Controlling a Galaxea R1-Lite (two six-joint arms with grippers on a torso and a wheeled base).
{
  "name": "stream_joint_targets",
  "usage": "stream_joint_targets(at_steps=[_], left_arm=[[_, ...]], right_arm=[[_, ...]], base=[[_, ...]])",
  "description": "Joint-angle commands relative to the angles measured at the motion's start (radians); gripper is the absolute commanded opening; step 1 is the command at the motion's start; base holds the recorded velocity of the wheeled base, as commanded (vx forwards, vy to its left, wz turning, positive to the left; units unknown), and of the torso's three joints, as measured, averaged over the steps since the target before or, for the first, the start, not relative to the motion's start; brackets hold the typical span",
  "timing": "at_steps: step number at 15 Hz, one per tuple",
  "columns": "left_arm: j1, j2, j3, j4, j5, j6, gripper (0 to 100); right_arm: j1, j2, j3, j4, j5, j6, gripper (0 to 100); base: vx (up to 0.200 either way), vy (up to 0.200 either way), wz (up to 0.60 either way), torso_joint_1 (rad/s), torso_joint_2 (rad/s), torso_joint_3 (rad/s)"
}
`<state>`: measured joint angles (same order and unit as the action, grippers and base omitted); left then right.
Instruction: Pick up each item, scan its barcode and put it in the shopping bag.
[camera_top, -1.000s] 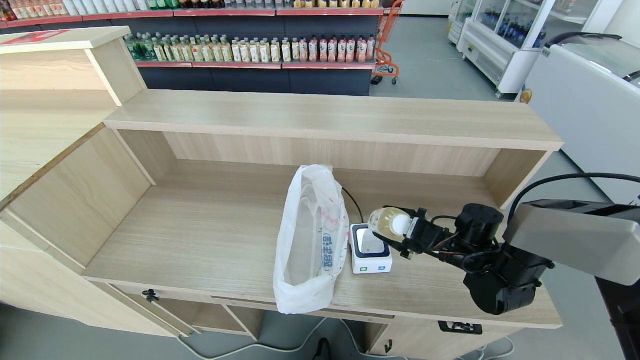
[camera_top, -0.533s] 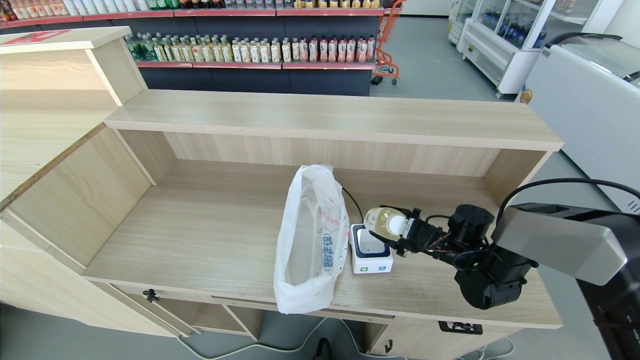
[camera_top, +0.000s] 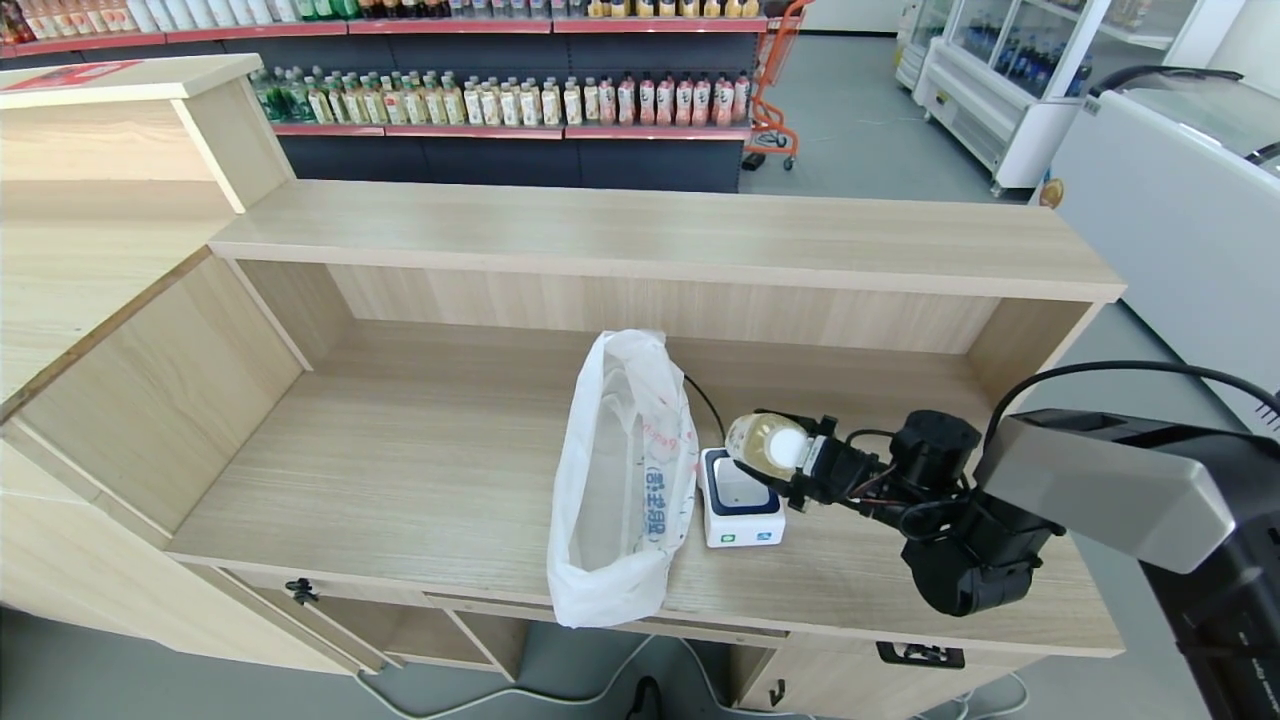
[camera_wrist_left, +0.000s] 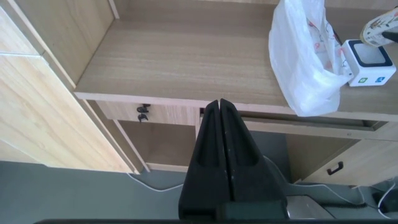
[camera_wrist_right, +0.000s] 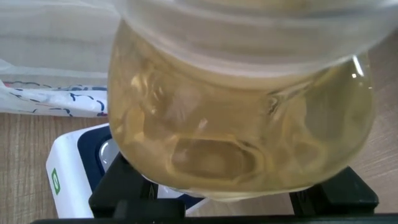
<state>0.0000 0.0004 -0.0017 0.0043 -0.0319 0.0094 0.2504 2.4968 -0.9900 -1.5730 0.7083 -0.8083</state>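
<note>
My right gripper (camera_top: 778, 452) is shut on a clear bottle of yellowish drink (camera_top: 757, 440) with a white cap, held level just above the white barcode scanner (camera_top: 741, 498). In the right wrist view the bottle (camera_wrist_right: 239, 112) is close up, with the scanner (camera_wrist_right: 78, 171) under it. A white plastic shopping bag (camera_top: 622, 480) lies open on the counter just left of the scanner. My left gripper (camera_wrist_left: 219, 118) hangs shut, low in front of the counter's edge, far from the bag (camera_wrist_left: 305, 56) and scanner (camera_wrist_left: 370, 62).
The work sits in a recessed wooden counter (camera_top: 400, 450) with a raised back ledge (camera_top: 660, 235) and side walls. A black cable (camera_top: 706, 405) runs from the scanner toward the back. Drawer fronts (camera_wrist_left: 149, 113) lie under the counter edge.
My right arm has carried the bottle slightly left, bringing it more fully over the scanner. The bag and scanner have stayed put.
</note>
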Motion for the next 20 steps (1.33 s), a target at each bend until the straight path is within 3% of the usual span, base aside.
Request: stream_joint_targets(at_steps=[1,4,7,8,9,14,16,20], left_arm=[[0.000,0.001,0.000,0.000,0.000,0.000,0],[0.000,0.001,0.000,0.000,0.000,0.000,0],[0.000,0.000,0.000,0.000,0.000,0.000,0],[0.000,0.000,0.000,0.000,0.000,0.000,0],[0.000,0.000,-0.001,0.000,0.000,0.000,0],[0.000,0.000,0.000,0.000,0.000,0.000,0],[0.000,0.000,0.000,0.000,0.000,0.000,0],[0.000,0.000,0.000,0.000,0.000,0.001,0]], right_arm=[[0.003,-0.022,0.004,0.002,-0.001,0.023,0],[-0.008,-0.219,0.125,0.002,-0.016,0.201,0],[-0.008,-0.368,0.197,0.002,-0.142,0.386,0],[-0.002,-0.441,0.203,0.002,-0.291,0.526,0],[0.003,-0.475,0.218,0.002,-0.375,0.589,0],[-0.003,-0.766,0.445,0.237,-0.644,0.748,0],[-0.007,-0.855,0.514,0.318,-0.691,0.753,0],[-0.008,-0.938,0.659,0.327,-0.747,0.753,0]], base=[[0.000,0.000,0.00,0.000,0.00,0.000],[0.000,0.000,0.00,0.000,0.00,0.000],[0.000,0.000,0.00,0.000,0.00,0.000],[0.000,0.000,0.00,0.000,0.00,0.000],[0.000,0.000,0.00,0.000,0.00,0.000],[0.000,0.000,0.00,0.000,0.00,0.000],[0.000,0.000,0.00,0.000,0.00,0.000],[0.000,0.000,0.00,0.000,0.00,0.000]])
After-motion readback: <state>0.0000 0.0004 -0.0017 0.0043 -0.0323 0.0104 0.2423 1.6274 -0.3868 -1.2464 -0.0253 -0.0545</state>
